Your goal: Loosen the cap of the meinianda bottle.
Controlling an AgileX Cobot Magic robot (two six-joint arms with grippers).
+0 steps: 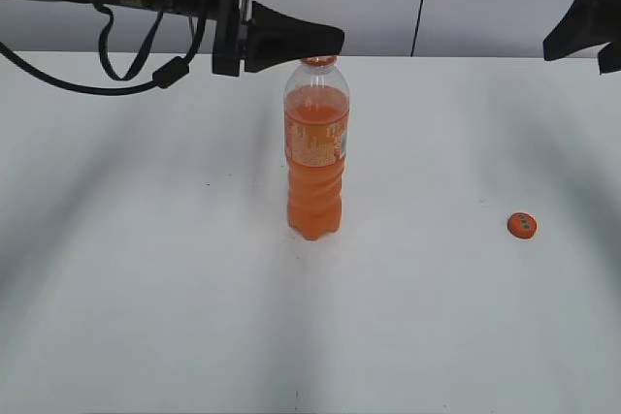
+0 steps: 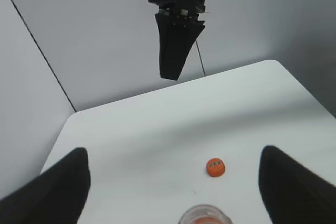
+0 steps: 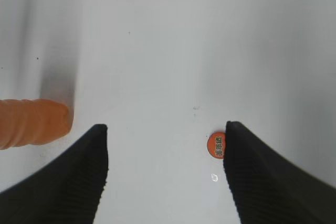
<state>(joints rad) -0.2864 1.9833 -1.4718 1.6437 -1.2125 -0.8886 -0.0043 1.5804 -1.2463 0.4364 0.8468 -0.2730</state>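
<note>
Upright mid-frame, the meinianda bottle stands capless; the cap lies lower right, below the right gripper, whose jaws stand apart and empty, like those of the left gripper.

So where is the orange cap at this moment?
The cap lies flat on the white table, to the right of the standing bottle in the exterior view and apart from it. No gripper touches it.
</note>
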